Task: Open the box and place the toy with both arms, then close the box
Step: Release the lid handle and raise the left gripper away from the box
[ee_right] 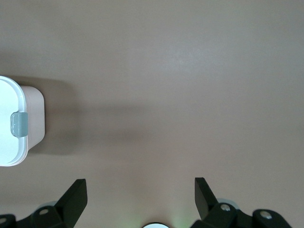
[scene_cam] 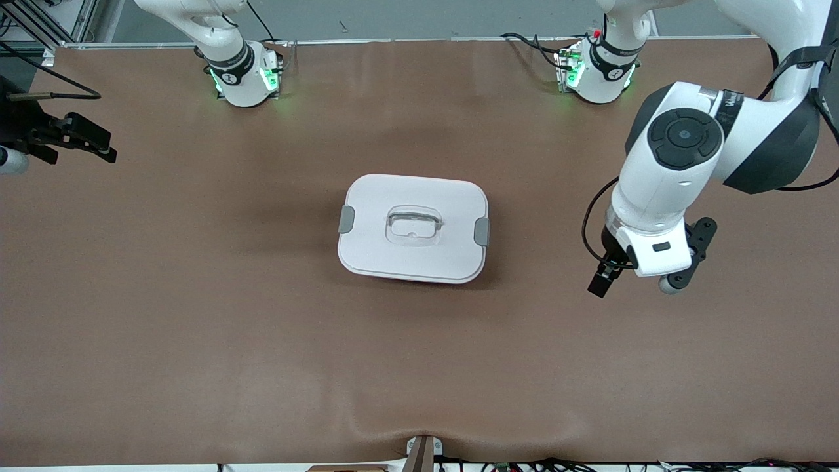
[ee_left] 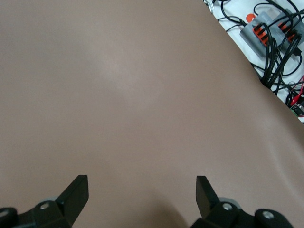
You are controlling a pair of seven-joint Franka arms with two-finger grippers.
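Box (scene_cam: 413,228) — pink tub, white lid on, both grey clips (scene_cam: 346,219) at the lid's ends, resting mid-tabletop (scene_cam: 196,314). Left end effector (scene_cam: 632,280) — over bare tabletop toward the left arm's end, fingers spread, holding nothing. Right end effector (scene_cam: 98,149) — over the right arm's end of the tabletop, fingers (ee_right: 73,197) apart, empty.
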